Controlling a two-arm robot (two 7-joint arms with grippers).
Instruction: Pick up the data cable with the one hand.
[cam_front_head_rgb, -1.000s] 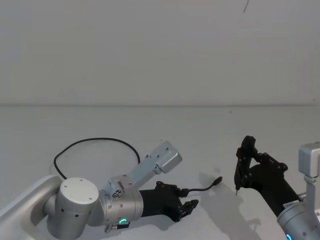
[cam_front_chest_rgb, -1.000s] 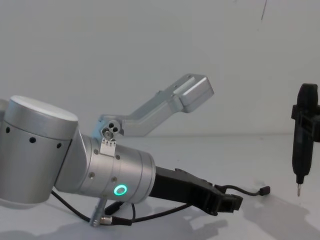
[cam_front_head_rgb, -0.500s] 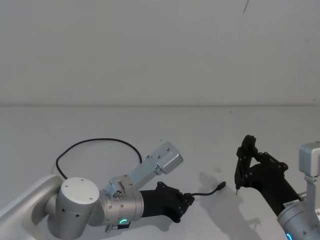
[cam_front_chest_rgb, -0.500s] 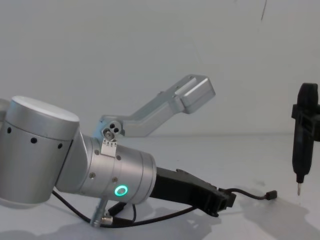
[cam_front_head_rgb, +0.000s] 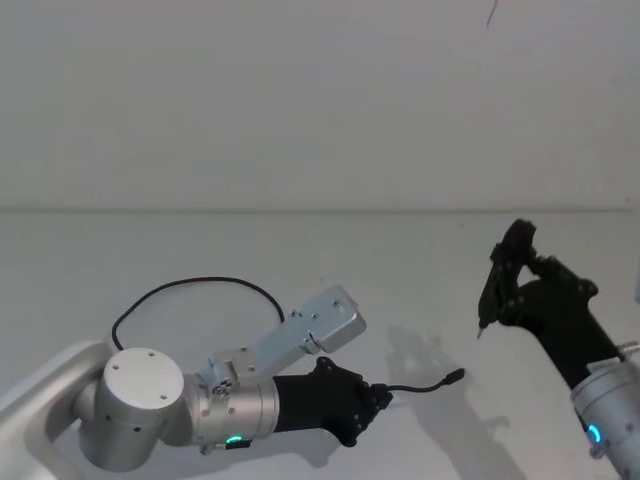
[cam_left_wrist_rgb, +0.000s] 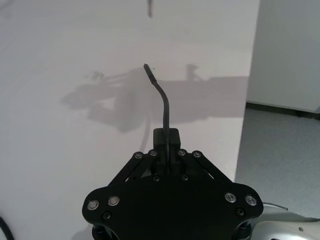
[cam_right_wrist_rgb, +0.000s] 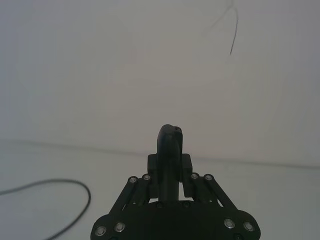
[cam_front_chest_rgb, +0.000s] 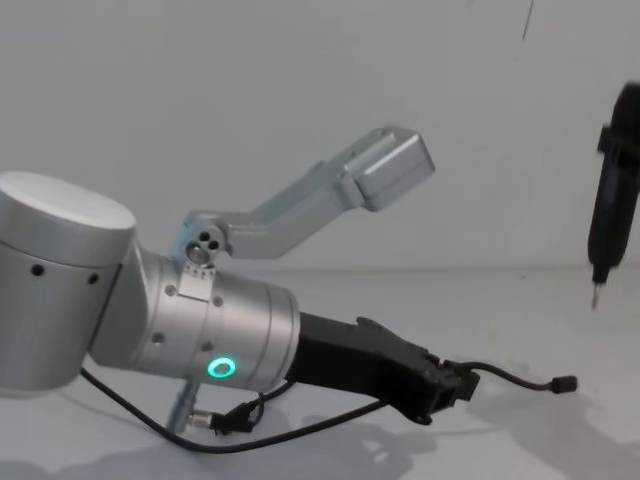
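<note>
The data cable (cam_front_head_rgb: 200, 282) is thin and black; it loops over the white table behind my left arm. My left gripper (cam_front_head_rgb: 372, 400) is shut on the cable close to one end. The short free end with its small plug (cam_front_head_rgb: 455, 377) sticks out to the right, just above the table. In the left wrist view the cable (cam_left_wrist_rgb: 164, 102) rises from between the closed fingers (cam_left_wrist_rgb: 172, 136). The chest view shows the left gripper (cam_front_chest_rgb: 455, 385) with the plug (cam_front_chest_rgb: 565, 383) hanging beyond it. My right gripper (cam_front_head_rgb: 515, 295) is raised at the right, shut on a slim black rod-like tool (cam_front_chest_rgb: 610, 210).
The white table (cam_front_head_rgb: 400, 260) runs back to a plain white wall. The rod tool's metal tip (cam_front_head_rgb: 480, 330) points down above the table, right of the cable's plug. The table's edge and grey floor (cam_left_wrist_rgb: 280, 145) appear in the left wrist view.
My left gripper closed on the cable and lifted its end slightly, and the plug shifted right. The right arm rose and moved right with the rod tool.
</note>
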